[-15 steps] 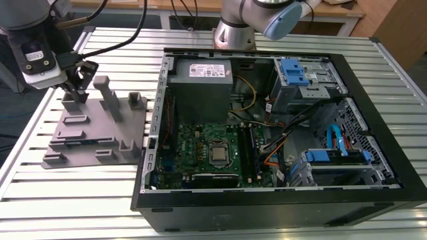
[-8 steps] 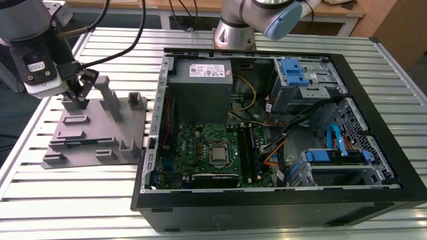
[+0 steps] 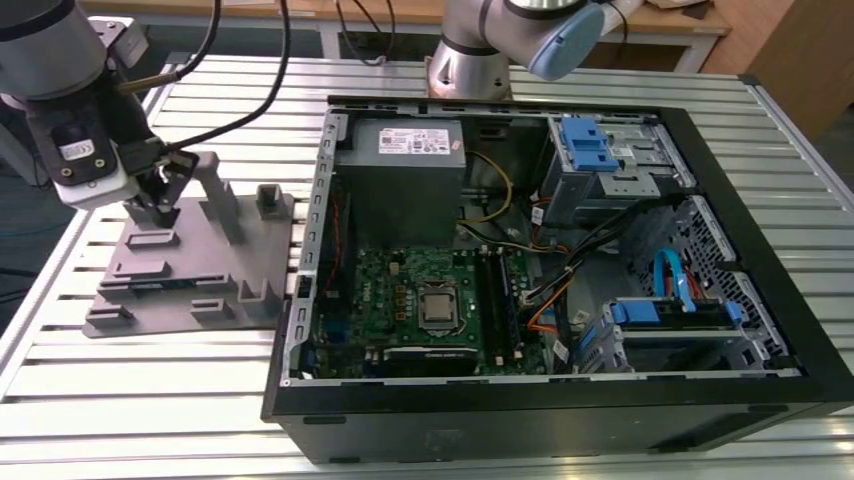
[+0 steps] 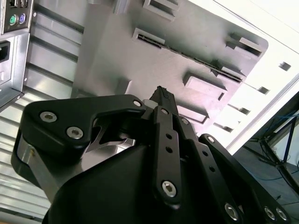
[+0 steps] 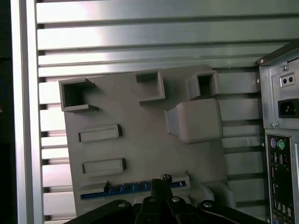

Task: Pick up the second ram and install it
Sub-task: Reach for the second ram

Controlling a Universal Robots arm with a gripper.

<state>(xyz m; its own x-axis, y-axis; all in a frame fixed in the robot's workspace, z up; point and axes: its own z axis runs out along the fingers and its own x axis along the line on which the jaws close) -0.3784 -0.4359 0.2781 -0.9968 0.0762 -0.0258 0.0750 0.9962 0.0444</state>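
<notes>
The second ram is a thin dark blue strip standing on edge in a slot of the grey moulded tray. The second wrist view shows the ram as a narrow dark line across the tray. In the exterior view the ram lies near the tray's front. My gripper hovers above the tray, its black fingers drawn together with nothing between them. In both wrist views the gripper points down at the tray, close to the ram's line but clear of it.
The open computer case lies at the exterior view's right of the tray, with the green motherboard and its long black slots inside. Upright posts rise from the tray beside the gripper. The case's rear panel edges the first wrist view.
</notes>
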